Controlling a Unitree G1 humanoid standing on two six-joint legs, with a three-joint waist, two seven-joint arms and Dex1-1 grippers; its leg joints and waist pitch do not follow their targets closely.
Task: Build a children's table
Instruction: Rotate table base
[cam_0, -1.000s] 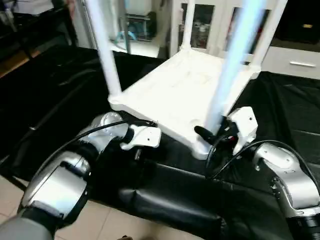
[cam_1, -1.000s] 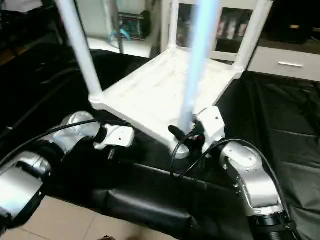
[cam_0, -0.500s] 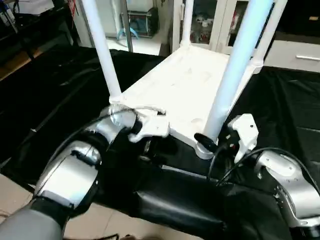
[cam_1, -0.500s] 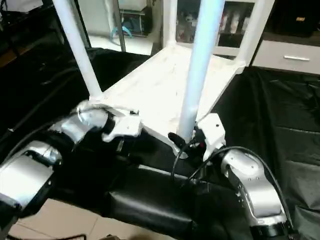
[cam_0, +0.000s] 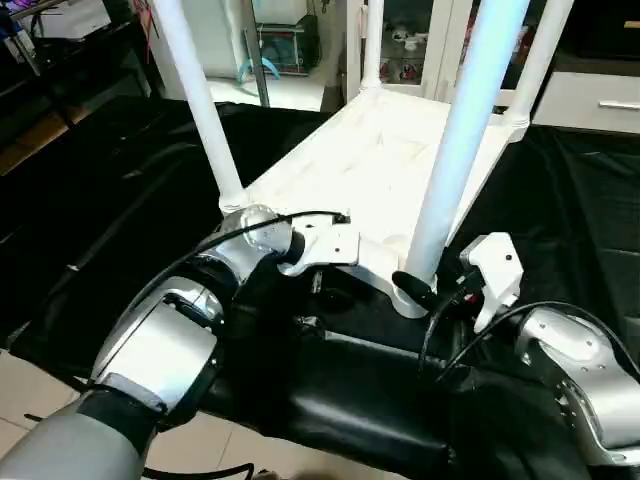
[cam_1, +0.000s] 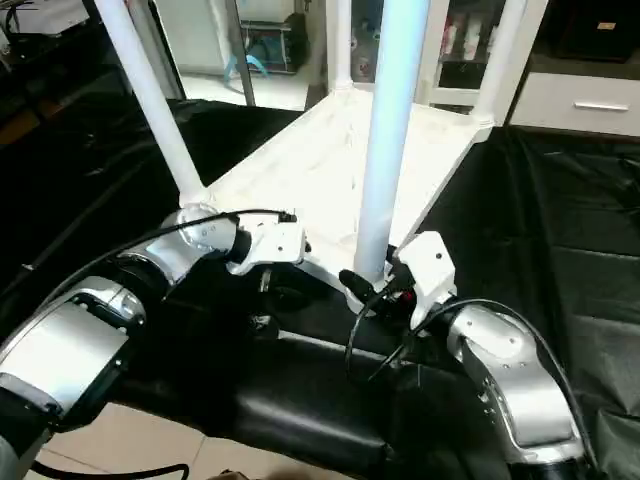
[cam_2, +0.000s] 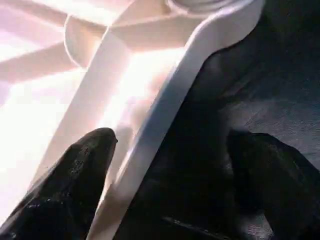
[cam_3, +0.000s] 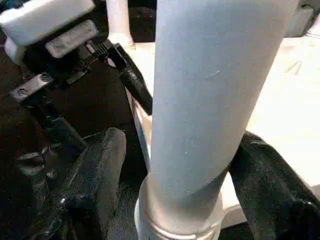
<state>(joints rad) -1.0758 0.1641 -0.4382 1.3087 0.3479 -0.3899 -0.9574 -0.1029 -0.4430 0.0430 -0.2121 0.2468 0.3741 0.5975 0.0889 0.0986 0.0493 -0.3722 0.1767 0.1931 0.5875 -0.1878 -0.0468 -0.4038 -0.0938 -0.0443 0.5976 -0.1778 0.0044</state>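
The children's table lies upside down on black cloth, its white top (cam_0: 370, 170) facing down and all four white legs standing up. The near right leg (cam_0: 460, 150) rises from its corner socket (cam_3: 175, 220). My right gripper (cam_3: 185, 190) is closed around the base of this leg, one black finger (cam_3: 95, 170) on each side. At the table's near edge, my left gripper (cam_0: 320, 280) is open. In the left wrist view the white rim (cam_2: 165, 115) runs between its fingers (cam_2: 75, 185). The near left leg (cam_0: 205, 120) stands just behind my left forearm.
Black cloth (cam_0: 110, 190) covers the floor around the table. A black padded edge (cam_0: 380, 390) lies between me and the table. White cabinets with glass doors (cam_0: 420, 40) and a drawer unit (cam_0: 590, 100) stand behind. Tiled floor (cam_0: 30, 390) shows at the near left.
My left arm has swung right and forward, bringing its gripper onto the table's near rim. The right gripper has stayed at the near right leg. The camera has shifted slightly.
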